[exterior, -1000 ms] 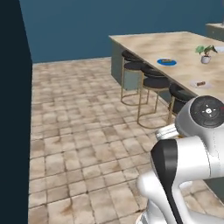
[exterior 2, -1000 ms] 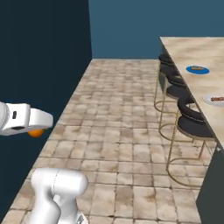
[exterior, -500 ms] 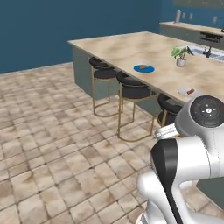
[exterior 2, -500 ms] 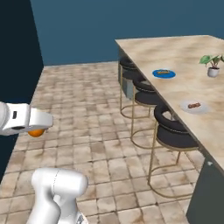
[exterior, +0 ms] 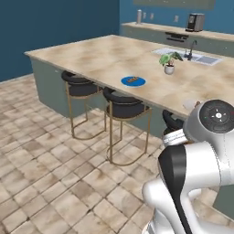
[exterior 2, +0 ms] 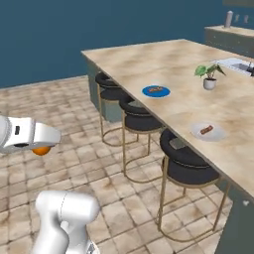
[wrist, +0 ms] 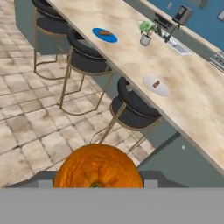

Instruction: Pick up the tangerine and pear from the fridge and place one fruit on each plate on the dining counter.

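My gripper (exterior 2: 42,148) is shut on the tangerine (exterior 2: 41,150), a bright orange ball held low at the left, out over the tiled floor. In the hand view the tangerine (wrist: 98,168) bulges at the bottom, between the fingers of the gripper (wrist: 99,180). Ahead stretches the dining counter (exterior 2: 149,59) with its beige marbled top. On it lie a blue plate (exterior 2: 156,91) and a white plate (exterior 2: 207,131), each carrying a small reddish-brown piece. The blue plate (exterior: 133,81) and the counter (exterior: 100,57) also appear from the left base. The pear and the fridge are out of view.
Three black-seated stools on gold legs line the counter's near side (exterior 2: 110,82) (exterior 2: 140,121) (exterior 2: 187,166). A potted plant (exterior 2: 209,77) stands beside a sink (exterior: 201,57). A back counter with a coffee machine (exterior: 195,21) runs along the blue wall.
The whole picture has swung: the base has turned, the dark panel at the left edge is gone and the dining counter now sits centred and closer. The tangerine stays in the gripper.
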